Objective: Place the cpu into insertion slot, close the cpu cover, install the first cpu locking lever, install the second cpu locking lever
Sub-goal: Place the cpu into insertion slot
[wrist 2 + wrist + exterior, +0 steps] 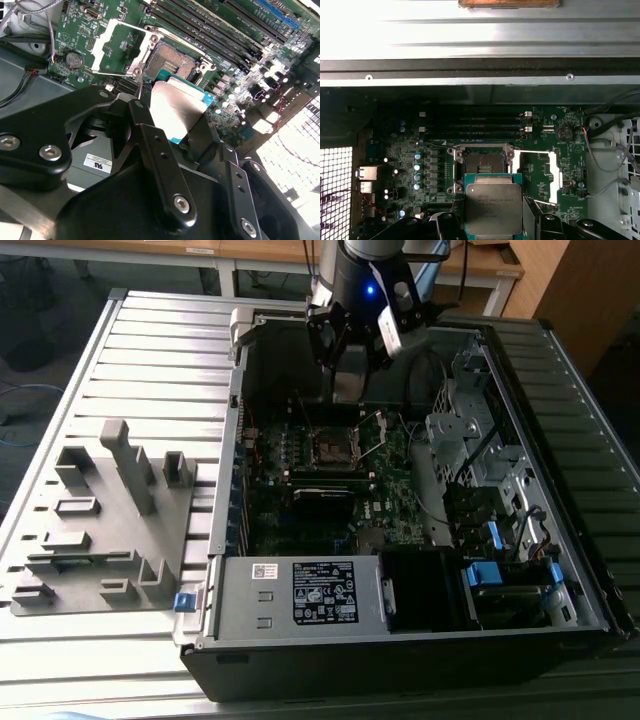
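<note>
My gripper [348,375] hangs inside the open computer case, shut on the cpu [176,106], a flat square chip with a grey metal top and green edge. In the first wrist view the cpu [494,206] sits between the dark fingers [449,224], held just above and slightly off the insertion slot [484,163]. The insertion slot [172,60] is bare, its dark contact field showing. The cpu cover [555,175], a thin silver frame, is swung open beside the slot [330,446]. The cover [102,46] lies flat over the green board.
Long black memory slots [470,126] run beside the socket. A drive cage and cables [480,460] fill the exterior view's right, and a power supply [300,595] sits at the front. A grey fixture block [110,510] stands on the slatted table to the exterior view's left.
</note>
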Motion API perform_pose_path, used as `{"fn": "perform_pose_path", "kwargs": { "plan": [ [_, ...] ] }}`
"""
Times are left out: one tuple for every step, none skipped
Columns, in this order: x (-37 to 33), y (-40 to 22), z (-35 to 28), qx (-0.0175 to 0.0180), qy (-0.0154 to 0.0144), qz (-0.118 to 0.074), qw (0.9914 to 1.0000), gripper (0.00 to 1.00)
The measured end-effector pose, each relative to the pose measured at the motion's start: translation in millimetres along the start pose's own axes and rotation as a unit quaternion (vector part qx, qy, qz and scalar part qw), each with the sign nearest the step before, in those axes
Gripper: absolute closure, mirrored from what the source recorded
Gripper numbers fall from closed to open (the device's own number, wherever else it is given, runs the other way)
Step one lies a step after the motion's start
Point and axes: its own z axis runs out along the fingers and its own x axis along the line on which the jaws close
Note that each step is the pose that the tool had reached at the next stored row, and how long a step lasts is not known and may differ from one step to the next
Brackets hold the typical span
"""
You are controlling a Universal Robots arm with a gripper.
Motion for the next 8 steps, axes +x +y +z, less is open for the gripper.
{"fn": "perform_pose_path", "kwargs": {
  "plan": [
    [0.0, 0.0, 0.6, 0.0, 0.0, 0.0, 1.0, 0.46],
    [0.0, -0.1, 1.2, 0.0, 0.0, 0.0, 1.0, 0.46],
    [0.0, -0.1, 1.4, 0.0001, 0.0001, 0.0, 1.0, 0.46],
    [0.0, -0.1, 1.4, 0.0001, 0.0, 0.0, 1.0, 0.46],
    [0.0, -0.1, 1.4, 0.0002, 0.0001, 0.0, 1.0, 0.46],
    [0.0, -0.1, 1.5, 0.0001, 0.0, 0.0, 1.0, 0.46],
    [0.0, -0.1, 1.6, 0.0, 0.0, 0.0, 1.0, 0.46],
    [0.0, -0.1, 1.6, 0.0, 0.0, 0.0, 1.0, 0.46]
  ]
}}
